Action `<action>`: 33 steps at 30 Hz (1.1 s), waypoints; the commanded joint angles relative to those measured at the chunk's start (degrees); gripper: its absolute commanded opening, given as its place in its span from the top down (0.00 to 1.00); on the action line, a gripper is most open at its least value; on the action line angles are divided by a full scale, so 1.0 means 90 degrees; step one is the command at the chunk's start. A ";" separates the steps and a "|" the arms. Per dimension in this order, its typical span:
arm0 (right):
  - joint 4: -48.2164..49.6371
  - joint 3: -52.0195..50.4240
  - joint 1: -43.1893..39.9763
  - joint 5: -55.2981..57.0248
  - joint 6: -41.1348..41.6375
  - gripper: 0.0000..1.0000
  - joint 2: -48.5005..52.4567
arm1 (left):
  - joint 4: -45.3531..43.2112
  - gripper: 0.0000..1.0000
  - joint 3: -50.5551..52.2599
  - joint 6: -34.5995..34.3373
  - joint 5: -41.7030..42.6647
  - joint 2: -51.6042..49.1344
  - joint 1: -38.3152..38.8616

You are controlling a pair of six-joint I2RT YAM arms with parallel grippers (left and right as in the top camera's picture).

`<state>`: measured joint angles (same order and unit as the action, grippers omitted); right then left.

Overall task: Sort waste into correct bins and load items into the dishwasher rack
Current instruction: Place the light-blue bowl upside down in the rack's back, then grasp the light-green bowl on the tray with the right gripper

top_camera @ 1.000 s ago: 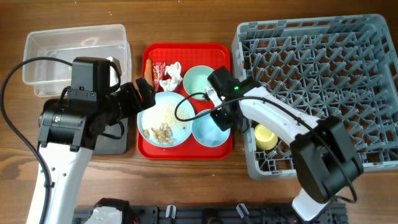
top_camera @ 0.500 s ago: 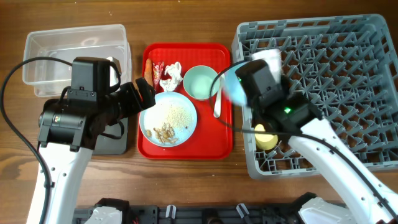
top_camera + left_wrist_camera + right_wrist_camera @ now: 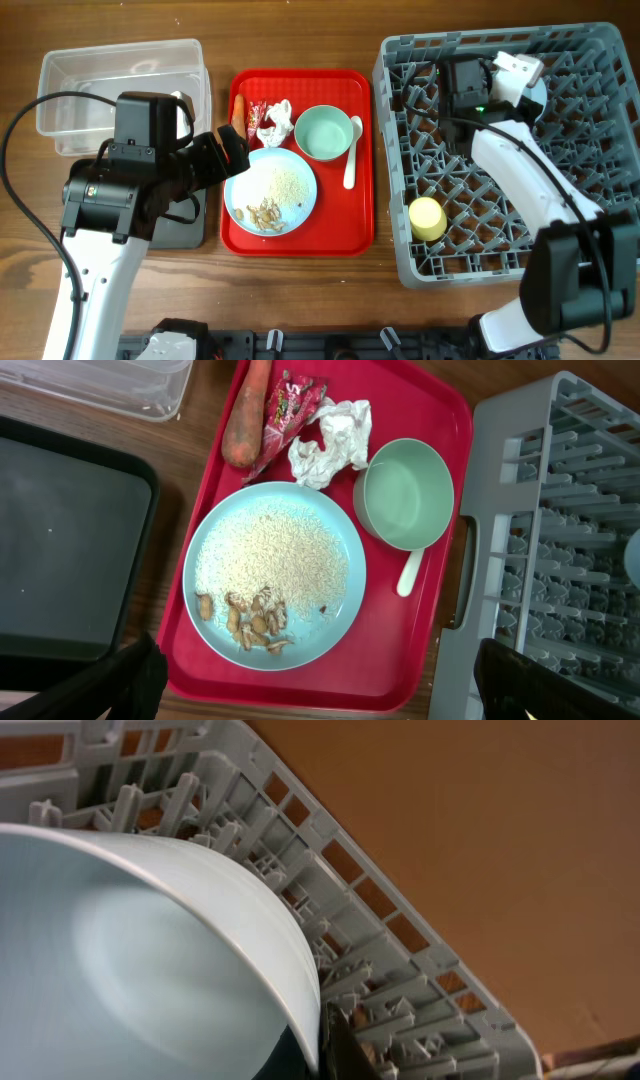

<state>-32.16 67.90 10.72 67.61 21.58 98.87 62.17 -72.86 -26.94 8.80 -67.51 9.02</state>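
Observation:
My right gripper (image 3: 520,85) is shut on the rim of the light blue bowl (image 3: 150,960) and holds it tilted over the back of the grey dishwasher rack (image 3: 590,190). The yellow cup (image 3: 427,218) stands in the rack's front left. My left gripper (image 3: 320,695) is open and empty above the left edge of the red tray. The pale blue plate (image 3: 270,575) holds rice (image 3: 275,555) and brown scraps (image 3: 250,622). Behind it lie the mint-green bowl (image 3: 405,495), white spoon (image 3: 410,572), tissue (image 3: 330,440), wrapper (image 3: 290,405) and carrot (image 3: 247,425).
The clear tub (image 3: 120,80) stands at the back left. The black tray (image 3: 60,550) lies in front of it, largely under my left arm in the overhead view. The flat red serving tray (image 3: 355,235) sits between the bins and the rack.
My right gripper has lifted the light blue bowl off the red tray and carried it right and back over the rack. The left arm has not moved.

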 commanded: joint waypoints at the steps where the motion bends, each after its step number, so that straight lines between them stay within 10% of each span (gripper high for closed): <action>1: 0.0000 0.0044 0.0197 0.0219 -0.0447 0.96 0.0301 | 0.0007 0.00 -0.0036 -0.0058 -0.0063 0.0002 0.0012; 7: -0.0461 0.0046 0.0714 -0.0403 -0.0369 0.90 0.0299 | 0.0007 0.00 -0.0036 -0.0058 -0.0063 0.0002 0.0012; 9: -0.0673 0.0070 0.0942 -0.0488 -0.0367 0.53 0.0138 | 0.0007 0.00 -0.0036 -0.0058 -0.0063 0.0002 0.0012; 10: -0.0741 0.0107 0.1025 -0.0580 -0.0364 0.50 0.0039 | 0.0007 0.00 -0.0036 -0.0058 -0.0063 0.0002 0.0012; 15: -0.1052 0.0593 0.1656 -0.2222 -0.0238 0.49 -0.0750 | 0.0007 0.00 -0.0036 -0.0061 -0.0063 0.0002 0.0012; 22: 0.0051 0.0721 0.2268 -0.7832 -0.0143 0.52 -0.0726 | 0.0007 0.00 -0.0036 -0.0061 -0.0063 0.0002 0.0012; 33: 0.0352 0.0721 0.2278 -0.8165 0.2339 0.47 0.1387 | 0.0007 0.00 -0.0036 -0.0058 -0.0063 0.0002 0.0012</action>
<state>-29.26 74.30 31.35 -2.39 35.94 108.25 62.19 -72.86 -26.94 8.80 -67.51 9.02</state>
